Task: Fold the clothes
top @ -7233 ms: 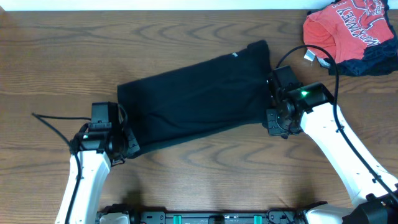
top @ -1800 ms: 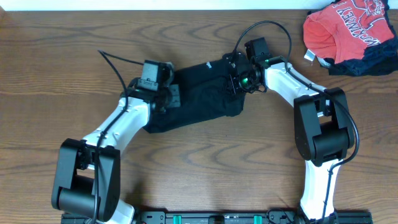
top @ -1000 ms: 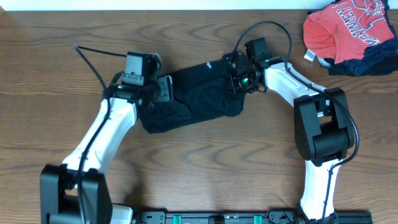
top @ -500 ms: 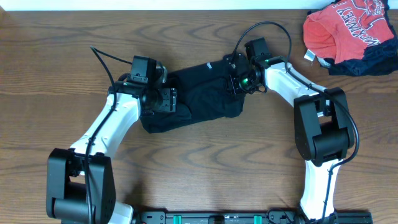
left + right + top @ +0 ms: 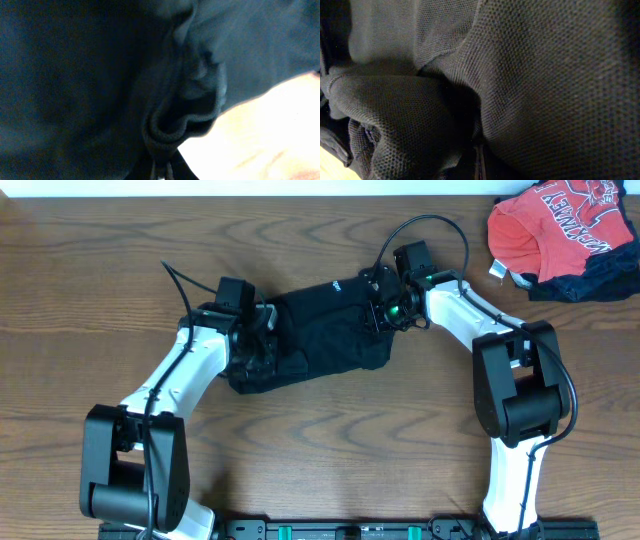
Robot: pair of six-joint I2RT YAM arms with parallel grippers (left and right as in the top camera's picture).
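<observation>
The black top (image 5: 320, 330) lies bunched into a short, thick bundle at the middle of the wooden table. My left gripper (image 5: 262, 332) is at its left end. In the left wrist view the jaws (image 5: 161, 170) are shut on a rolled fold of the black top (image 5: 90, 75). My right gripper (image 5: 378, 310) is at the bundle's upper right end. In the right wrist view the jaws (image 5: 479, 162) are shut on a crease of the top (image 5: 545, 75). The white logo shows on the bundle's upper edge.
A red-orange shirt (image 5: 545, 225) with white lettering lies crumpled on a dark navy garment (image 5: 600, 275) at the far right corner. Bare wooden table (image 5: 320, 450) lies in front of the bundle and also shows in the left wrist view (image 5: 260, 130).
The top was spread long and is now bunched short. In the last second my left gripper moved slightly toward me, holding its left end. The right arm held still.
</observation>
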